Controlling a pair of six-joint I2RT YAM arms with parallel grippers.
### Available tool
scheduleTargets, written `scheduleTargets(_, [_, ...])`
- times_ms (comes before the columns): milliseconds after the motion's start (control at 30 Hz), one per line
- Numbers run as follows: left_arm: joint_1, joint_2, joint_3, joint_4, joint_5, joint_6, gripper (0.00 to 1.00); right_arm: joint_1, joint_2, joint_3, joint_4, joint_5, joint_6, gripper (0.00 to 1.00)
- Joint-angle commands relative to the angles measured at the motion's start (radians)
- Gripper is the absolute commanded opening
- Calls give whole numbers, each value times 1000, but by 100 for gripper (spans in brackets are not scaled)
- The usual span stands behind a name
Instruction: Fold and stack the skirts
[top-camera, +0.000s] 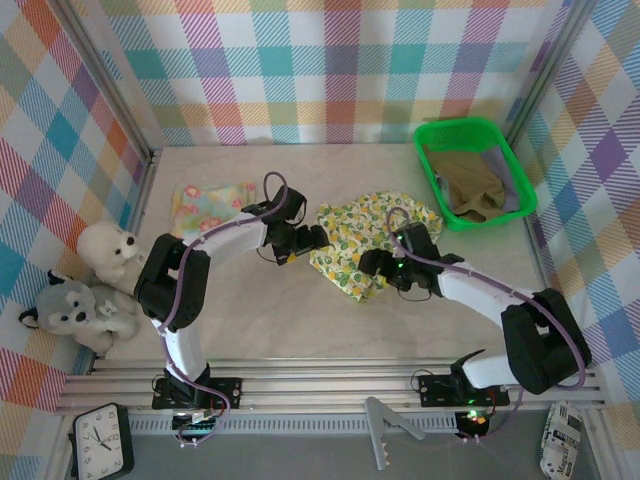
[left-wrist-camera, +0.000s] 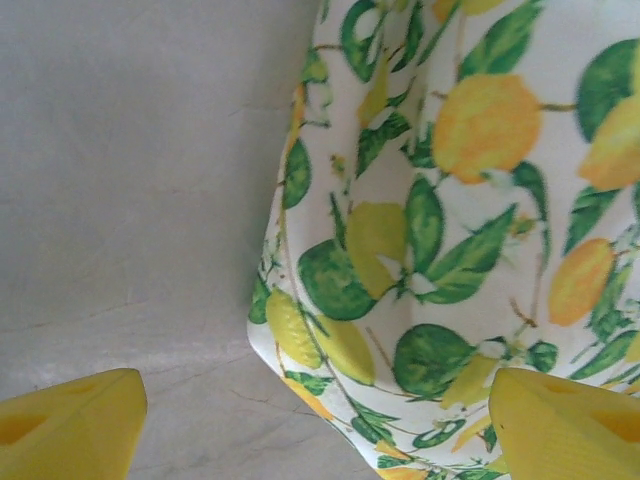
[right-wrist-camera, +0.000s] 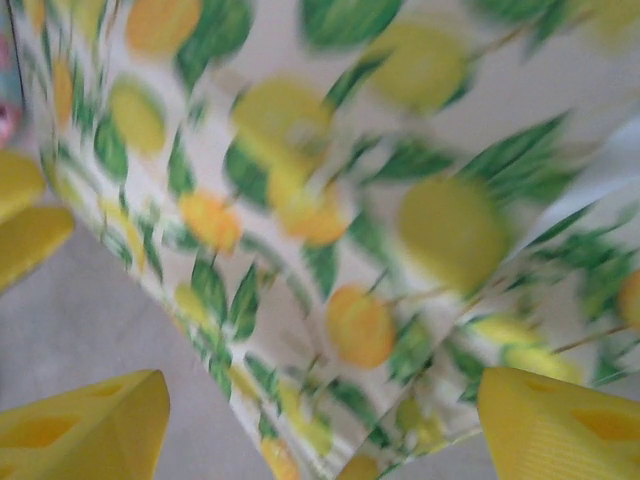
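While both arms are reaching inward over the pale desk (top-camera: 300, 330), the lemon-print skirt (top-camera: 365, 235) is lying spread and rumpled near its middle. Part of its near edge is seeming to lap over itself. Off at the far right corner, the green tray (top-camera: 432, 135) is sitting with two more garments heaped inside it. The olive skirt (top-camera: 470, 185) is bunching across most of the tray, and the lavender skirt (top-camera: 512, 180) is peeking out along its right side. At the far left, the pale floral skirt (top-camera: 212, 205) is resting flat as a small, neat rectangle, well apart from the others. It is looking folded to me.

The left gripper (top-camera: 303, 243) is hovering at the lemon-print skirt's left edge with its jaws spread wide. In the left wrist view, one fingertip is sitting over bare desk and the other over the cloth, gripping nothing. The right gripper (top-camera: 378, 265) is poising at the skirt's near edge, likewise released, its fingers parting over the hem and holding nothing.

Judging the progress, I am counting one skirt as probably folded, one as barely begun, and two not yet out of the tray. No stack is forming yet, so most of the job is lying ahead.
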Motion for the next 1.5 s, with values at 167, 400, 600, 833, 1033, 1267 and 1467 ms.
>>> scheduleTargets(167, [-8, 29, 1, 10, 0, -49, 88, 114, 66, -2, 29, -51, -75, 79])
scheduleTargets(400, [-7, 7, -4, 13, -33, -53, 90, 126, 189, 82, 38, -41, -105, 66])
scheduleTargets(600, [-6, -26, -10, -14, -70, -21, 92, 62, 3, 39, 14, 22, -106, 72])
scheduleTargets(833, [0, -61, -28, 20, -100, -27, 100, -13, 75, 307, -429, 108, -588, 74])
scheduleTargets(1033, [10, -129, -60, 42, -151, -44, 100, -58, 249, 453, -517, 139, -881, 68])
scheduleTargets(1267, [28, -168, -93, 13, -185, -36, 100, -64, 400, 563, -575, 126, -984, 58])
scheduleTargets(1467, [34, -163, -99, 18, -172, -47, 100, -56, 453, 578, -526, 131, -972, 47])
